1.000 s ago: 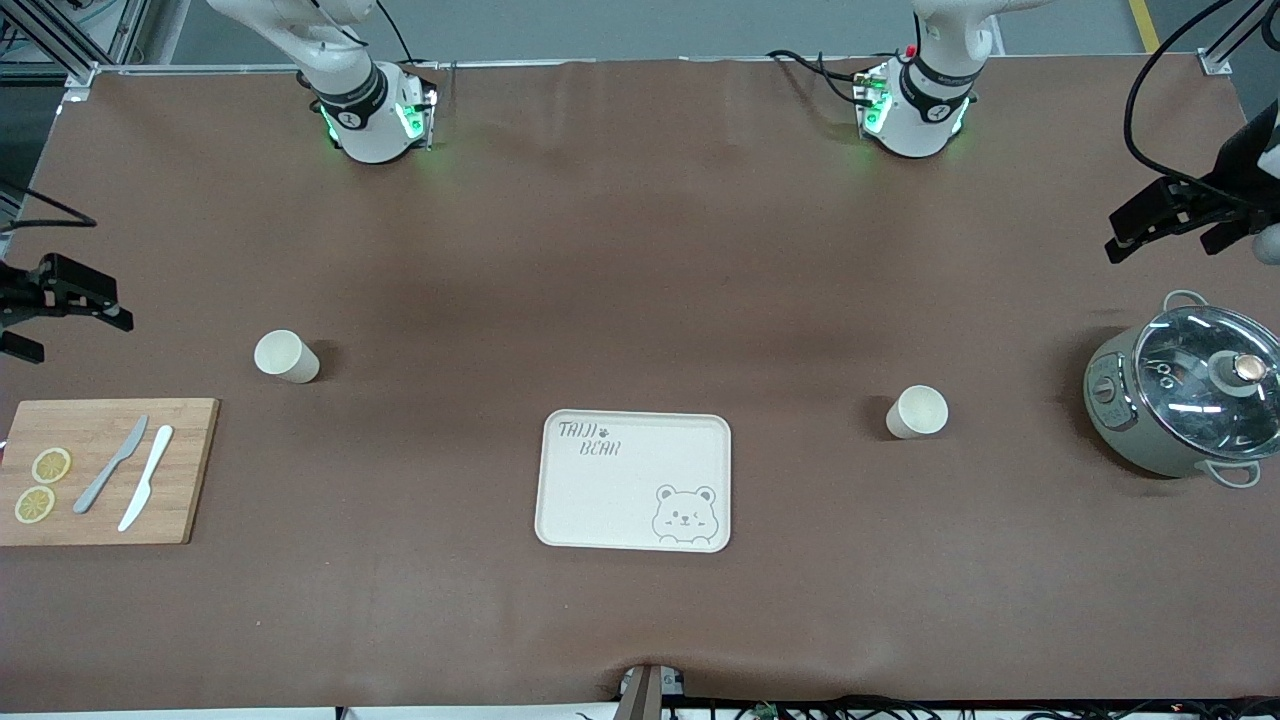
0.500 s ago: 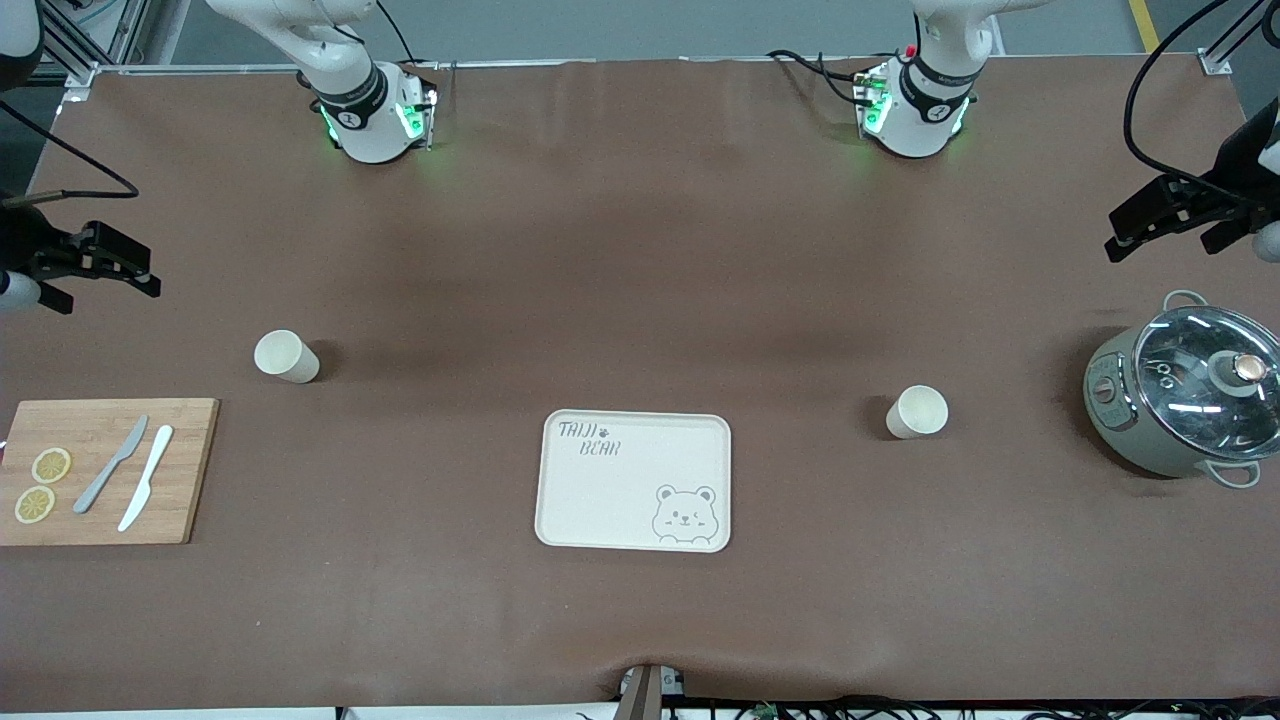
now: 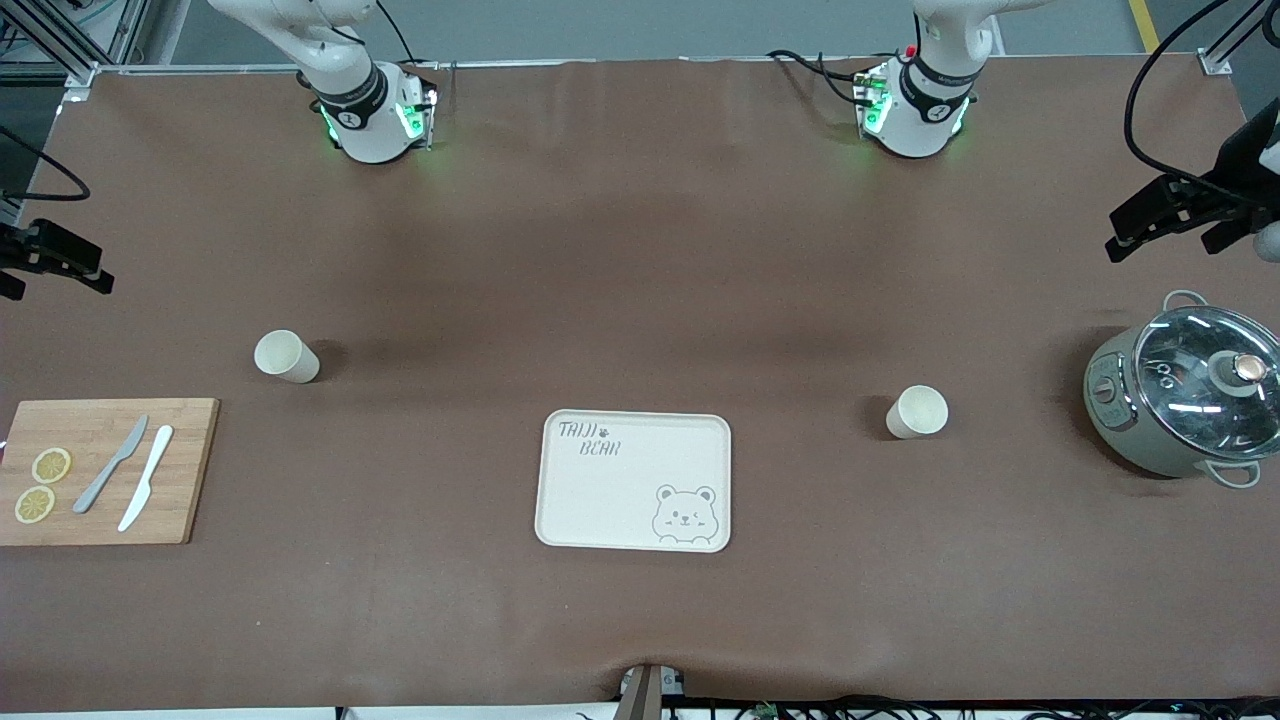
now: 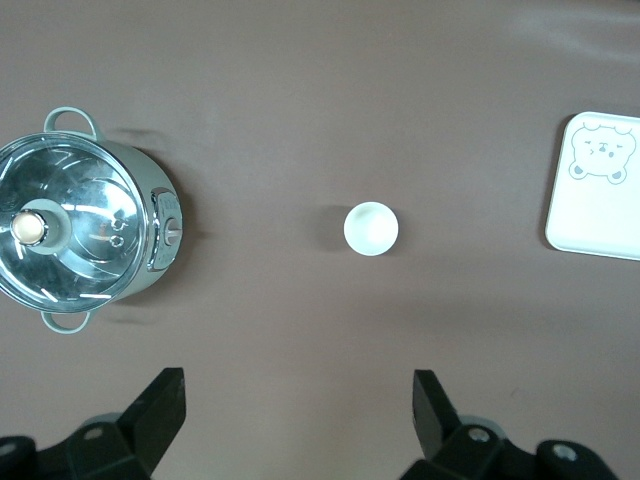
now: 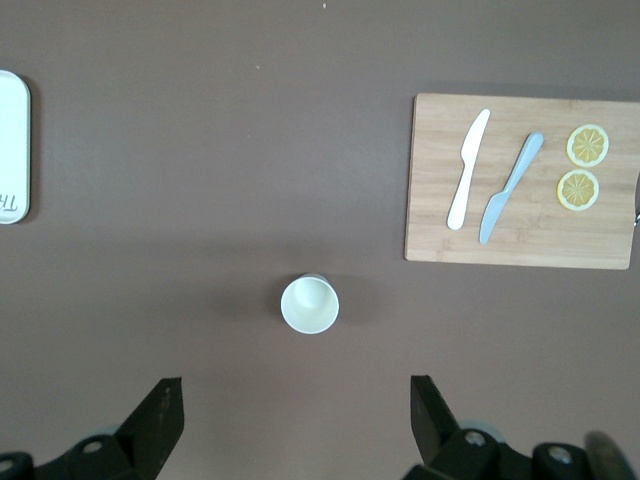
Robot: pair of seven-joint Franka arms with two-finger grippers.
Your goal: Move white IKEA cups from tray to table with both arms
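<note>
- The bear tray [image 3: 634, 480] lies flat on the brown table [image 3: 640, 250] with nothing on it; both white cups stand apart from it.
- One cup [image 3: 286, 355] stands upright toward the right arm's end of the table from the tray, somewhat farther from the front camera than the tray. The right wrist view looks straight into this cup [image 5: 310, 305] and shows it empty.
- The other cup [image 3: 917, 411] stands upright toward the left arm's end from the tray, about level with the tray's upper edge. Seen from the left wrist, it [image 4: 371, 228] is empty too.
- A lidded pot [image 3: 1185, 390] sits farther toward the left arm's end than that cup; its contents cannot be made out through the glass lid.
- A cutting board [image 3: 100, 470] toward the right arm's end carries two knives [image 3: 130, 475] and two lemon slices [image 3: 42, 485].
- The left gripper [image 3: 1160, 215] hangs high over the table, fingers [image 4: 160, 400] spread wide, holding nothing.
- The right gripper [image 3: 70, 265] hangs high over the table near the first cup, fingers [image 5: 160, 415] spread, empty.
</note>
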